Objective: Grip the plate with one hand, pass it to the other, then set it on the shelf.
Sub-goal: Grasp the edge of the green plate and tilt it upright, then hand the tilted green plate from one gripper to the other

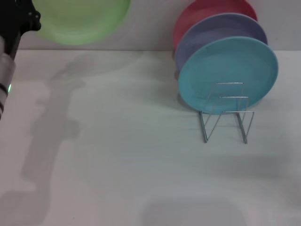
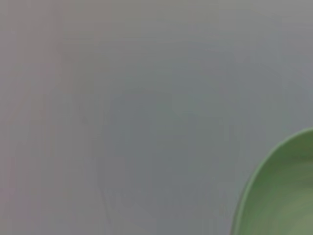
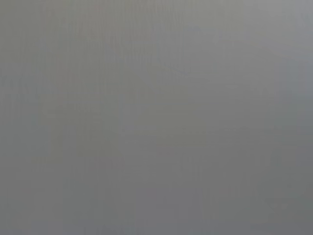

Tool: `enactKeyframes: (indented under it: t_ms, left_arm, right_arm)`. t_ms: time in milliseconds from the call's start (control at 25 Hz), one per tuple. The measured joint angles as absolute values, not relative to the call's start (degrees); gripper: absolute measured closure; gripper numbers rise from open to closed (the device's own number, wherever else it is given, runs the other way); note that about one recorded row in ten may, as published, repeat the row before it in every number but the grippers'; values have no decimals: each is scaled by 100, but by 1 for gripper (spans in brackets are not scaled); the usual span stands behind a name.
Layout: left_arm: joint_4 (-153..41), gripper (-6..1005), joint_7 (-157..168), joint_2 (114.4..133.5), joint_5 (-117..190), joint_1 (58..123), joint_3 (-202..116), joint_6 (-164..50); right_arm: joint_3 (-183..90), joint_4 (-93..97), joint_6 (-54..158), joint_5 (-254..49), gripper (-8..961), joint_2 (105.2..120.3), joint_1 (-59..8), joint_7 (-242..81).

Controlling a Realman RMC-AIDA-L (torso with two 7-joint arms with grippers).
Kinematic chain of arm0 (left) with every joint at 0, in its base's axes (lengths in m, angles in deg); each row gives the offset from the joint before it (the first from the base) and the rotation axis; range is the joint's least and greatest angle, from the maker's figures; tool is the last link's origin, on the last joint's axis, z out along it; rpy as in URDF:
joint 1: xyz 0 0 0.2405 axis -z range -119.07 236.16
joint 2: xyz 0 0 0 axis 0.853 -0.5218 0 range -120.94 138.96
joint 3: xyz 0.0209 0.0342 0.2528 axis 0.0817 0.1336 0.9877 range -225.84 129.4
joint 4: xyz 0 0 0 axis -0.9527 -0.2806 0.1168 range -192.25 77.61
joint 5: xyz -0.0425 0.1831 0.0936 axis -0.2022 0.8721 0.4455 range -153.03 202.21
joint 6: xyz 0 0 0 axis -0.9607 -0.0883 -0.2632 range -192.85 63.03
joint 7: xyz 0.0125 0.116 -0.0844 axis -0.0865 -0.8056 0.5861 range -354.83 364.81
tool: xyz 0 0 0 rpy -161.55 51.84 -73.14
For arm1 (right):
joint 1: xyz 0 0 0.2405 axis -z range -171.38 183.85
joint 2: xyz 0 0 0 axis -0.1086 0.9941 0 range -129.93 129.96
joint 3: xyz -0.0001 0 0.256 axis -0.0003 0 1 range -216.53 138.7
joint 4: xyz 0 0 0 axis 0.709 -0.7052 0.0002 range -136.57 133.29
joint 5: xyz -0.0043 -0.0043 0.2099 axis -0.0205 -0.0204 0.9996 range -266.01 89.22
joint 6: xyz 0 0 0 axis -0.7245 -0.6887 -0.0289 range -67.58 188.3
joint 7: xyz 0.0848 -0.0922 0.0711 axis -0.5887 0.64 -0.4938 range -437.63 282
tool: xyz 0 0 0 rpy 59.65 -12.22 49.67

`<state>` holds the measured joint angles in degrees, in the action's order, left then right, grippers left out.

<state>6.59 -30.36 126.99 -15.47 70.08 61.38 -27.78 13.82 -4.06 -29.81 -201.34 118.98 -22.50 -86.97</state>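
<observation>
The light green plate (image 1: 82, 19) is held up in the air at the top left of the head view, in front of the back wall. My left gripper (image 1: 33, 20), black on a silver-white wrist, is shut on the plate's left edge. The plate's rim also shows in the left wrist view (image 2: 281, 196). The silver wire shelf (image 1: 225, 113) stands on the table at the right, with its front loops bare. My right gripper is out of view; the right wrist view shows only a plain grey surface.
A turquoise plate (image 1: 228, 73), a lavender plate (image 1: 218, 30) and a red plate (image 1: 202, 12) stand upright one behind the other in the back part of the shelf. The white table (image 1: 117, 155) spreads out in front of me.
</observation>
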Motion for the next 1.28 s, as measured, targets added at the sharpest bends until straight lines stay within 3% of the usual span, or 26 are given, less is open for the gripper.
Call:
enactKeyframes:
  t_ms: [440,800,1280]
  left_arm:
    - [-1173,956,1800,12642,426,6819,6095,-1201]
    - [-2638,954,2676,12733,834,7188,6153,-817]
    - [-3465,951,2787,12813,788,7462,6361,-199]
  right_arm:
    - [639,-1044,-3153,-20135,227,11953,-1797,-8662]
    - [-772,-1689,-3537,-20139,226,11964,-1240,-8657]
    - [-2217,-2797,-3306,-20113,226,11981,-1128,-8021]
